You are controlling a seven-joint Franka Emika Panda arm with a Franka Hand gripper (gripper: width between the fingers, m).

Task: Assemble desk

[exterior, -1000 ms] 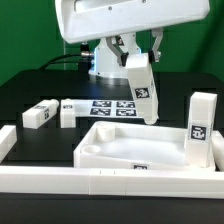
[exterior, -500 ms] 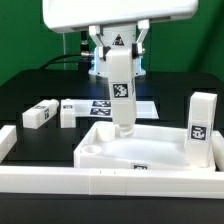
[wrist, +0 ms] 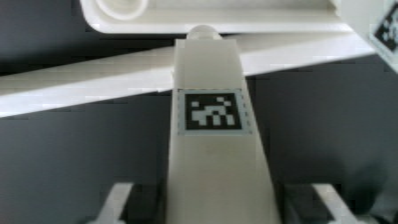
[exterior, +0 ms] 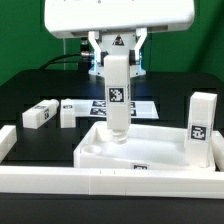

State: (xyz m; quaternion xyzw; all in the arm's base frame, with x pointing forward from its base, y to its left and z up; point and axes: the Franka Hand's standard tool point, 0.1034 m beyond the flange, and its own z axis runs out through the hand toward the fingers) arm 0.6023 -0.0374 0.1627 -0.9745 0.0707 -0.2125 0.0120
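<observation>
My gripper (exterior: pixel 117 52) is shut on a white desk leg (exterior: pixel 116 98) and holds it upright, its tag facing the camera. The leg's lower end hangs at the back left part of the white tray-like tabletop (exterior: pixel 150 158); whether it touches I cannot tell. In the wrist view the leg (wrist: pixel 214 120) runs out from my gripper (wrist: pixel 217 208) toward the tabletop's rim (wrist: pixel 89 88). A second leg (exterior: pixel 203 127) stands at the tabletop's right end. Two more legs (exterior: pixel 40 114) (exterior: pixel 68 112) lie on the black table at the exterior view's left.
White border rails run along the front (exterior: pixel 110 182) and the left (exterior: pixel 8 142). The marker board (exterior: pixel 135 106) lies behind the tabletop. The arm's base (exterior: pixel 100 68) stands at the back.
The held leg has swung from tilted to upright, moved toward the exterior view's left, and come to the tabletop's back left part.
</observation>
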